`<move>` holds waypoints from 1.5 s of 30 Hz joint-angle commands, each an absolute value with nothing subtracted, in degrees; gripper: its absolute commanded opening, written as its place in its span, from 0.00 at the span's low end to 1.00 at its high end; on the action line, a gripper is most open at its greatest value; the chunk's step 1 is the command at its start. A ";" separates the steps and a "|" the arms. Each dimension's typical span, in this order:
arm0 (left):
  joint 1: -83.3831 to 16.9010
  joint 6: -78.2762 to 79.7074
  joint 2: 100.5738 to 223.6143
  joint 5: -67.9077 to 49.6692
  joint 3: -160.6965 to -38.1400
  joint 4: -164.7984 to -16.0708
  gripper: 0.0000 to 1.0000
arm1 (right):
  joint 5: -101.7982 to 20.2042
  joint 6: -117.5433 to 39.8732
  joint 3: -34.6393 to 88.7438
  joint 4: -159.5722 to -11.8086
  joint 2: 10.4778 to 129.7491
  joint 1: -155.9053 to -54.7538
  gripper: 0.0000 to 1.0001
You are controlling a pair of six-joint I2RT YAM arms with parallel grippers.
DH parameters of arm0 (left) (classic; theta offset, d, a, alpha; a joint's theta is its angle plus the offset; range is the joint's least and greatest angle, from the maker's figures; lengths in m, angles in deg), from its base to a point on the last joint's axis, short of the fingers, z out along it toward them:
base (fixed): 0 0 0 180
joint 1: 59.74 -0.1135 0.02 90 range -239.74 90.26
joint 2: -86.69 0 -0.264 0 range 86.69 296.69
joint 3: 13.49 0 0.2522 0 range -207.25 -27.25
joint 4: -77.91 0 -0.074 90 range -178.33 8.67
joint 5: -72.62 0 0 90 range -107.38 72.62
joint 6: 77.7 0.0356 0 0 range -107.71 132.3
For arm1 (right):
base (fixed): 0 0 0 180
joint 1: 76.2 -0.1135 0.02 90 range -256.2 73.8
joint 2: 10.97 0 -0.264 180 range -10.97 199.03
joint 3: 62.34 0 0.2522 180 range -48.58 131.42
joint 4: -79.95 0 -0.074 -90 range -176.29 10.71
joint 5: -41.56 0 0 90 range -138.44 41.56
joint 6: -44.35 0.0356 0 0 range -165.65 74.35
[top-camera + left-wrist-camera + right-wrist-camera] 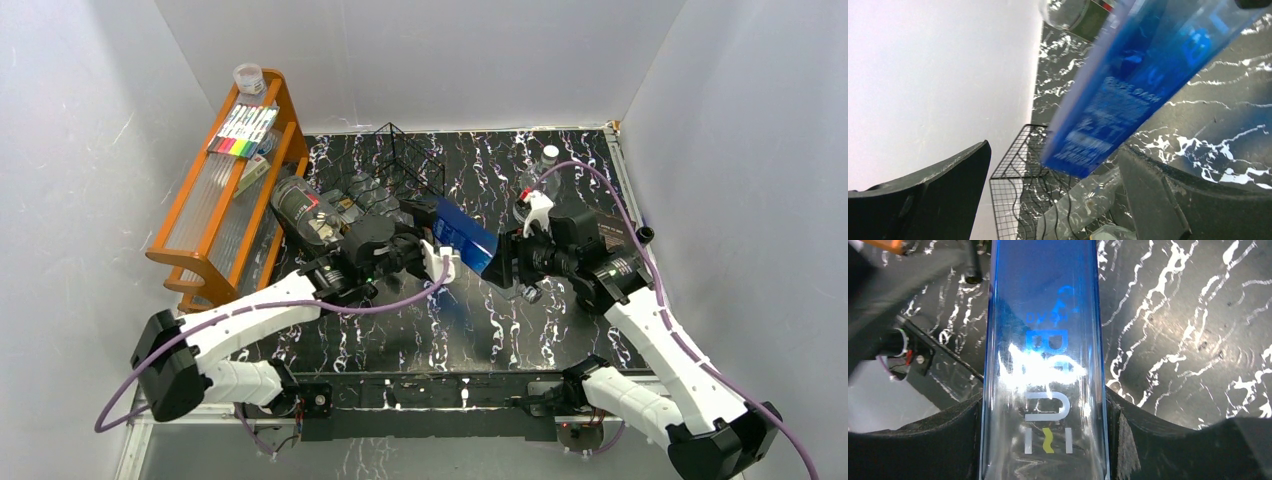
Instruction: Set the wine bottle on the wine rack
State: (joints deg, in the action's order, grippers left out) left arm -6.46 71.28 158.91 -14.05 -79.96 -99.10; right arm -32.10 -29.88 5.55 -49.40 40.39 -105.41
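Observation:
The wine bottle (pixel 465 237) is blue glass with white lettering and hangs tilted above the middle of the table. My right gripper (pixel 1044 407) is shut on it, with a black finger (pixel 1168 440) pressed to each side of the bottle (pixel 1045 340). My left gripper (pixel 1053 147) is open; its fingers (pixel 923 200) stand wide apart, and the bottle's end (pixel 1118 100) passes above them without touching. The wine rack (pixel 400 160), thin black wire, stands at the back centre of the table, just beyond the left gripper (pixel 440 262). In the left wrist view the rack's grid panel (pixel 1010 200) shows below the bottle.
An orange wooden shelf unit (pixel 190 250) with coloured markers (pixel 243 132) and a clear jar (pixel 249 77) stands at the left wall. A clear plastic bottle (pixel 548 160) stands at the back right. Another clear bottle (pixel 1088 200) lies by the rack. White walls enclose the table.

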 commanded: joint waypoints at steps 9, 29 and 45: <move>-6.83 40.49 141.36 -22.75 -78.09 -106.99 0.98 | -36.47 -31.47 2.48 -65.40 39.93 -105.03 0.00; -6.83 26.82 125.68 -29.74 -60.55 -108.62 0.98 | -37.21 -29.62 -3.51 -87.53 49.89 -105.02 0.00; -6.81 27.16 122.55 -31.04 -56.77 -110.07 0.98 | -34.42 -28.43 -0.16 -97.67 59.53 -105.03 0.00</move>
